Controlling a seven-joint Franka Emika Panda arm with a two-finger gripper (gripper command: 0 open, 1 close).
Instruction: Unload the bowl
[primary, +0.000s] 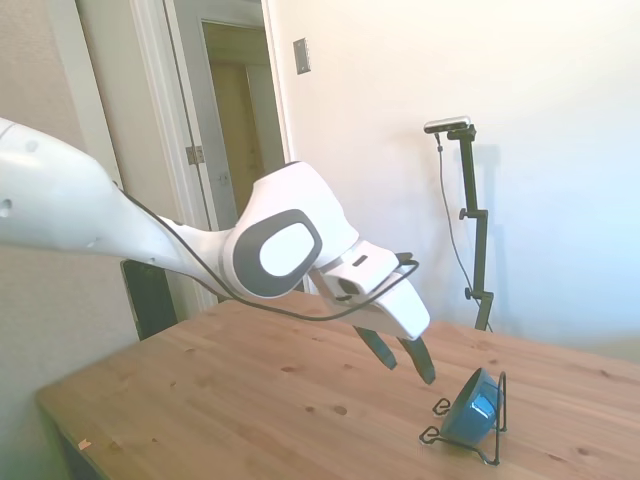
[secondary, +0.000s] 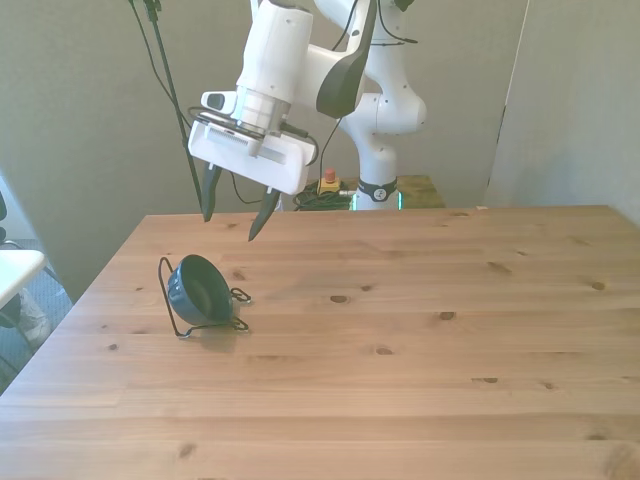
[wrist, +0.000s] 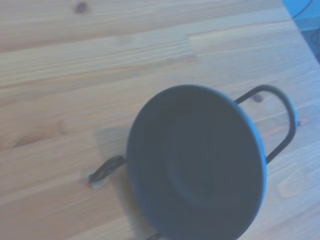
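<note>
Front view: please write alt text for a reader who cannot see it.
A small dark teal bowl leans tilted in a thin black wire rack on a wooden table, near the front view's left. A white robot arm's open gripper hangs above it, not touching.

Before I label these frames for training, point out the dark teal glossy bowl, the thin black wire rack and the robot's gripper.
Dark teal glossy bowl (secondary: 200, 290), front view, on its inner hollow.
Thin black wire rack (secondary: 165, 285), front view, on its upright loop.
Gripper (secondary: 235, 208), front view, midway between its fingertips.
</note>
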